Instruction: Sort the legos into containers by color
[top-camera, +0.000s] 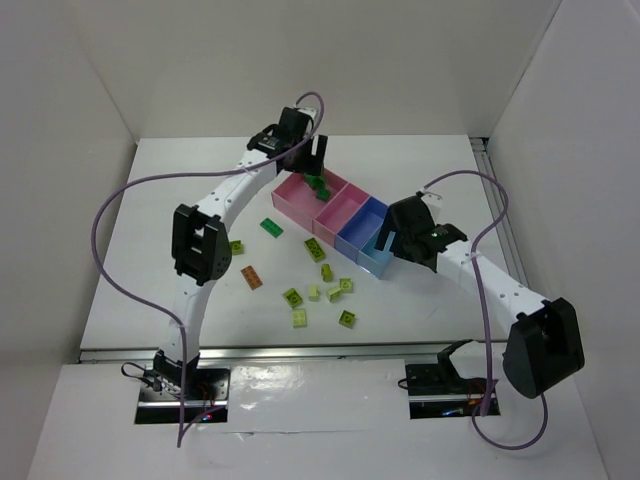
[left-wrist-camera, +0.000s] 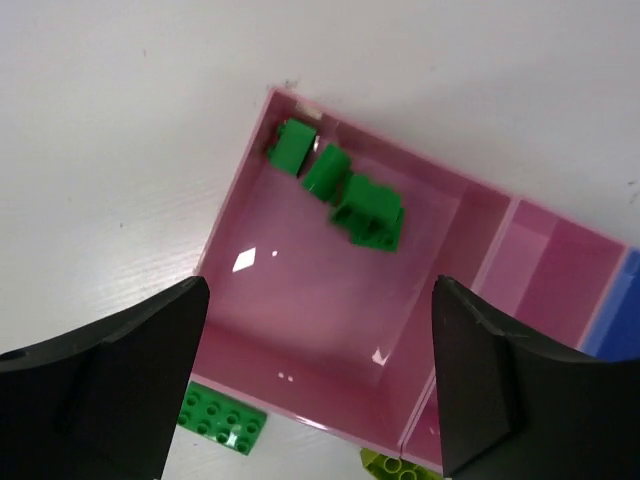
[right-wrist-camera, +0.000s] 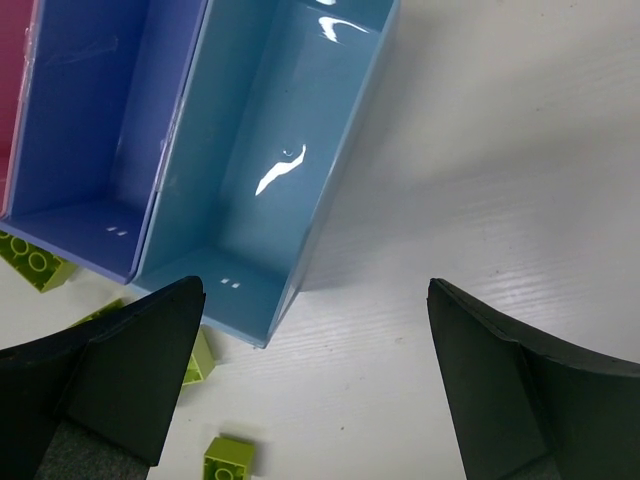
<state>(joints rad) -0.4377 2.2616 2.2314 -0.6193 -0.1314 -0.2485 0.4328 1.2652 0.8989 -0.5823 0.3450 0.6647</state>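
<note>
The containers are a joined row: two pink bins (top-camera: 298, 200), a periwinkle one (top-camera: 362, 228) and a light blue one (top-camera: 377, 255). Four dark green legos (left-wrist-camera: 368, 212) lie in the far-left pink bin (left-wrist-camera: 300, 300). My left gripper (top-camera: 305, 158) hangs open and empty over that bin. A dark green flat brick (top-camera: 272, 227) lies on the table just outside it and also shows in the left wrist view (left-wrist-camera: 222, 420). My right gripper (top-camera: 398, 243) is open and empty beside the empty light blue bin (right-wrist-camera: 270, 150). Lime bricks (top-camera: 315, 249) and one orange-brown brick (top-camera: 252, 277) lie scattered in front of the bins.
The periwinkle bin (right-wrist-camera: 90, 120) is empty in the right wrist view. Lime bricks (right-wrist-camera: 230, 458) lie near the light blue bin's front corner. White walls stand close on three sides. Purple cables loop off both arms.
</note>
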